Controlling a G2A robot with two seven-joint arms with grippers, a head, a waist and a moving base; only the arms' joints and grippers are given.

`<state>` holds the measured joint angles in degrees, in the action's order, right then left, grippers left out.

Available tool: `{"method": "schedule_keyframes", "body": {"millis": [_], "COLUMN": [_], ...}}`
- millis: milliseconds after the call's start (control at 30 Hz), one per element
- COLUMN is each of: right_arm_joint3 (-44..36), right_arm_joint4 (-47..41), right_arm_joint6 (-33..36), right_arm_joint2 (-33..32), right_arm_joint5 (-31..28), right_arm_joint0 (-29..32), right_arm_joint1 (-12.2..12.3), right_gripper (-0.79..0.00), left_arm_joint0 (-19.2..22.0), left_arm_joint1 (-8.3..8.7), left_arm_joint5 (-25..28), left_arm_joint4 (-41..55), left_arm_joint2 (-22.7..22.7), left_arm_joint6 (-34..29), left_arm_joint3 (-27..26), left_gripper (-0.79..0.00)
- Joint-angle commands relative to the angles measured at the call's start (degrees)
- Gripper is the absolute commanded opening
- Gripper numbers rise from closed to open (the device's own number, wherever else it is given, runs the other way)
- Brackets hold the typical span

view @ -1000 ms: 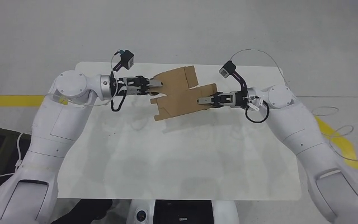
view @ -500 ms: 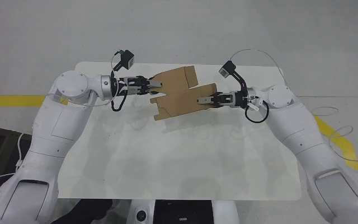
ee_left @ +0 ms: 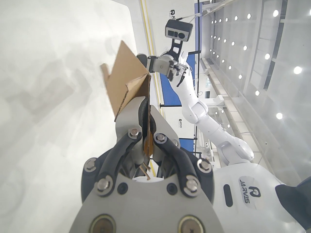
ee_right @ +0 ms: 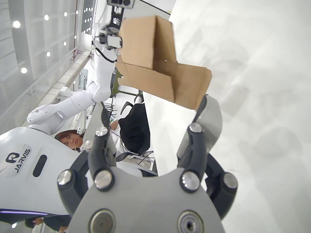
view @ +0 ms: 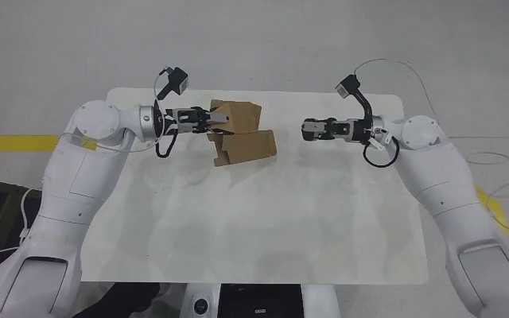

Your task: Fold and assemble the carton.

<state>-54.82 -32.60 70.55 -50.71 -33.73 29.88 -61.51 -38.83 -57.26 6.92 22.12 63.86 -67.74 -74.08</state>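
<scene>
The brown cardboard carton [view: 242, 135] is partly folded and held up over the far middle of the white table [view: 278, 230]. My left gripper [view: 219, 122] is shut on its left edge; in the left wrist view the cardboard [ee_left: 126, 83] runs between the fingers of that gripper [ee_left: 145, 112]. My right gripper [view: 305, 129] stands open to the right of the carton, a short gap away and holding nothing. In the right wrist view the carton [ee_right: 155, 59] hangs just beyond the spread fingertips of the right gripper [ee_right: 153, 105].
The table's far edge [view: 254, 90] lies just behind the carton. A grey floor with a yellow line [view: 28, 143] surrounds the table.
The right gripper has let go of the carton and drawn back to the right. The carton, spread wide before, has folded up toward the left gripper, which has now closed on it.
</scene>
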Motion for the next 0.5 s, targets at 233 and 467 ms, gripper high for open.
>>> {"method": "schedule_keyframes", "body": {"millis": [233, 467], "right_arm_joint3": [-9.74, -10.83], "right_arm_joint4": [-5.05, -8.38], "right_arm_joint6": [1.10, -0.52], "right_arm_joint2": [0.14, 3.43], "right_arm_joint5": [1.09, -0.54], "right_arm_joint0": [3.31, 3.43], "right_arm_joint1": [0.25, -1.19], "right_gripper": [0.000, 0.000], "left_arm_joint0": [-1.32, -2.51], "left_arm_joint1": [0.15, 0.39], "left_arm_joint5": [5.46, 9.11], "left_arm_joint4": [-0.57, 2.22], "left_arm_joint2": [0.21, 1.29], "left_arm_joint6": [-1.63, -4.60], "left_arm_joint3": [-2.77, -5.05], "left_gripper": [-0.785, -0.785]}}
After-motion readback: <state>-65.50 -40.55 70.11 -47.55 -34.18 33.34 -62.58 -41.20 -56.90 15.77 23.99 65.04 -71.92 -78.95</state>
